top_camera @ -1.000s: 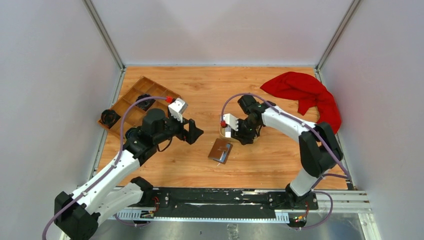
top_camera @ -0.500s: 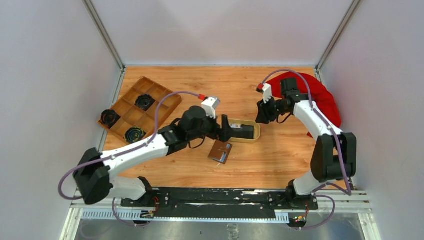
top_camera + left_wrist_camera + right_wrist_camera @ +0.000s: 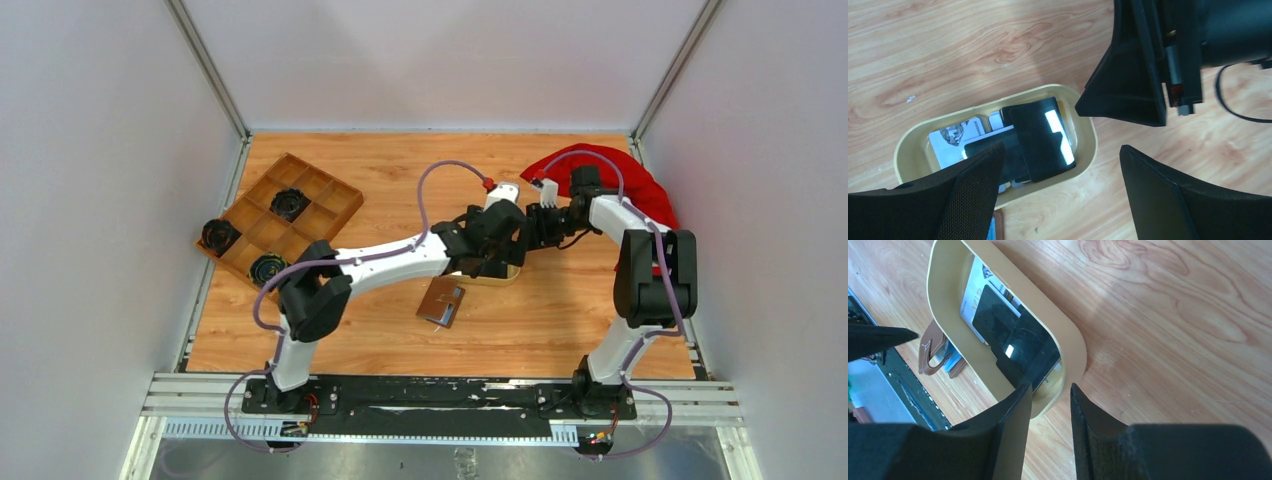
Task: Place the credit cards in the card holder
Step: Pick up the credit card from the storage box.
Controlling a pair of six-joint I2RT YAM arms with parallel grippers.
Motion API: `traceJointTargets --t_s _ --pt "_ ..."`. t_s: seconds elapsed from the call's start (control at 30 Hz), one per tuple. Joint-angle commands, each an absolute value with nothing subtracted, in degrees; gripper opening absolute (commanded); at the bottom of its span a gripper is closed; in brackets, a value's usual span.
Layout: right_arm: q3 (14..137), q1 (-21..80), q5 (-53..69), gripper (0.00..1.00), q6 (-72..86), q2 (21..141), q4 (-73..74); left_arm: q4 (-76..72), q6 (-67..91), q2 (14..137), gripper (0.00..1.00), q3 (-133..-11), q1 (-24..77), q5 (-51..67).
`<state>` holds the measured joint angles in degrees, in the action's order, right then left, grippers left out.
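card holder (image 3: 441,300): lies on the counter (image 3: 350,335), just near-left of the tan dish (image 3: 1088,145).
credit cards (image 3: 1040,137): stacked flat in that dish, black one uppermost; likely light, stiff and slick, so best pinched across a lifted edge.
left claw (image 3: 1062,146): spread wide above the cards, holding nothing.
right claw (image 3: 1050,385): narrowed just off the dish's right end, holding nothing.

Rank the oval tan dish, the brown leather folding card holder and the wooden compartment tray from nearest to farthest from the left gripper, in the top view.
1. The oval tan dish, directly beneath the left gripper.
2. The brown leather folding card holder, toward the bases, slightly left.
3. The wooden compartment tray, at the table's far left.
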<state>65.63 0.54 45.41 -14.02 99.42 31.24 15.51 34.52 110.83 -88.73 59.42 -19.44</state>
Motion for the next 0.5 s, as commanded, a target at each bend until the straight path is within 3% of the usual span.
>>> traceJointTargets --t_s 0.0,0.27,0.47 --pt "66.40 -1.91 48.05 0.38 -11.52 100.83 32.15 25.83 34.98 117.05 0.86 -95.23 60.56 -26.62" --pt "66.44 -6.01 49.48 0.38 -10.63 101.51 32.68 27.56 34.16 123.00 0.74 -101.24 60.56 -27.26" --pt "66.77 -6.59 50.27 0.38 -10.63 101.80 33.39 29.16 33.33 127.24 0.75 -104.92 60.48 -27.09"
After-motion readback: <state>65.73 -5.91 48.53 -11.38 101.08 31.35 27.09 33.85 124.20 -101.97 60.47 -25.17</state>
